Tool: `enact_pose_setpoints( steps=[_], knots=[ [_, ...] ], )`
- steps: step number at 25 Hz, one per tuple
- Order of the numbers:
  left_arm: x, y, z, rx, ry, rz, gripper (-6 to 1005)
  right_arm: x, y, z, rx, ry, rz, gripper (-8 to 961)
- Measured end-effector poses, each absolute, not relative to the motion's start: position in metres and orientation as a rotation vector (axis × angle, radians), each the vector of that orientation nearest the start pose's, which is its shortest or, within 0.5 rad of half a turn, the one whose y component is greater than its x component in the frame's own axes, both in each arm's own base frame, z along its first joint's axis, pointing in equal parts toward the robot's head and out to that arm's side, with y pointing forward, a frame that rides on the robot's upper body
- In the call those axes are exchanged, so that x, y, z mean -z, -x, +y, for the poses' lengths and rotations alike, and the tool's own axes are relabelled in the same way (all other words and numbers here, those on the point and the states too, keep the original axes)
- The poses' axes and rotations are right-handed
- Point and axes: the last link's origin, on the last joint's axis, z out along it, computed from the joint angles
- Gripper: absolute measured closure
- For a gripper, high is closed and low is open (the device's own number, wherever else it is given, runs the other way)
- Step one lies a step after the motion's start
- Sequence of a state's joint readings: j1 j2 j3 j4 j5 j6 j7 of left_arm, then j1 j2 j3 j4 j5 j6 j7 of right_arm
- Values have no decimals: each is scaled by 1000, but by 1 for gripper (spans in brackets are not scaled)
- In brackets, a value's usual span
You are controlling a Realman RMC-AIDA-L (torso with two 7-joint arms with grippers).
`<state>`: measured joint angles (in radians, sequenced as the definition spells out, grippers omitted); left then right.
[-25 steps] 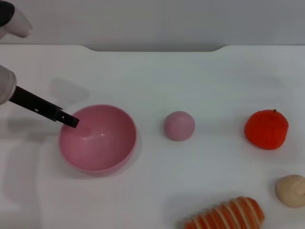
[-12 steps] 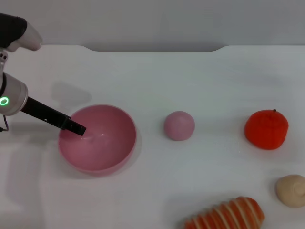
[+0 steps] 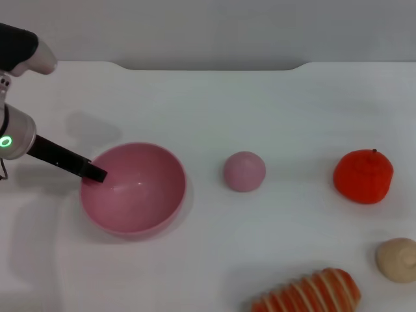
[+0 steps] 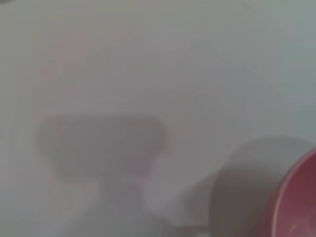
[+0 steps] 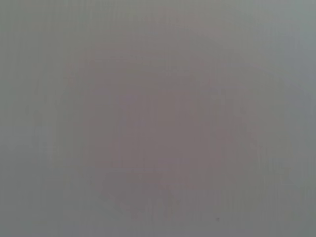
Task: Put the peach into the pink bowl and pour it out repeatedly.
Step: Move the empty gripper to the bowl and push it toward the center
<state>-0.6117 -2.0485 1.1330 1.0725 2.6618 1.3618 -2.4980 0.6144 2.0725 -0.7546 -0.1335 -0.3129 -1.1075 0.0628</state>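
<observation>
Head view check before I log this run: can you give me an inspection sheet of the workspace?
Surface: white table, bare between the items.
Job's things: pink bowl upright and empty; peach on the table beside it, apart from it.
Clutter: orange-red round fruit at the right; beige lumpy ball near the right edge; orange-and-white striped toy at the front edge.
Grippers: left gripper at the bowl's far-left rim, one dark finger showing. Right gripper not in view.
Cables: a thin dark one by the left gripper's wrist, at the left edge.
Surroundings: plain grey wall behind the table.
</observation>
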Motion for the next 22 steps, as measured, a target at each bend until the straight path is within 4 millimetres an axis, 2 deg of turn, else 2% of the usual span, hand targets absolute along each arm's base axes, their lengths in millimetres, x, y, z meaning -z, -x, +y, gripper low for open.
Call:
enact_pose_setpoints(
  steps=[8, 11, 16, 19, 22],
  knots=[
    [-24, 258, 382, -376, 2344, -1175, 296, -72, -325, 393, -622, 1274, 421, 478],
    [-24, 257, 382, -376, 2344, -1174, 550, -72, -325, 392, -620, 1273, 422, 477],
    [-24, 258, 382, -374, 2342, -1176, 758, -73, -326, 392, -657, 1260, 452, 476],
    [-25, 259, 382, -373, 2339, -1181, 849, -81, -326, 393, -817, 1224, 550, 477],
    [-25, 261, 381, -371, 2335, -1186, 941, -99, -322, 392, -1078, 1262, 659, 477]
  ],
)
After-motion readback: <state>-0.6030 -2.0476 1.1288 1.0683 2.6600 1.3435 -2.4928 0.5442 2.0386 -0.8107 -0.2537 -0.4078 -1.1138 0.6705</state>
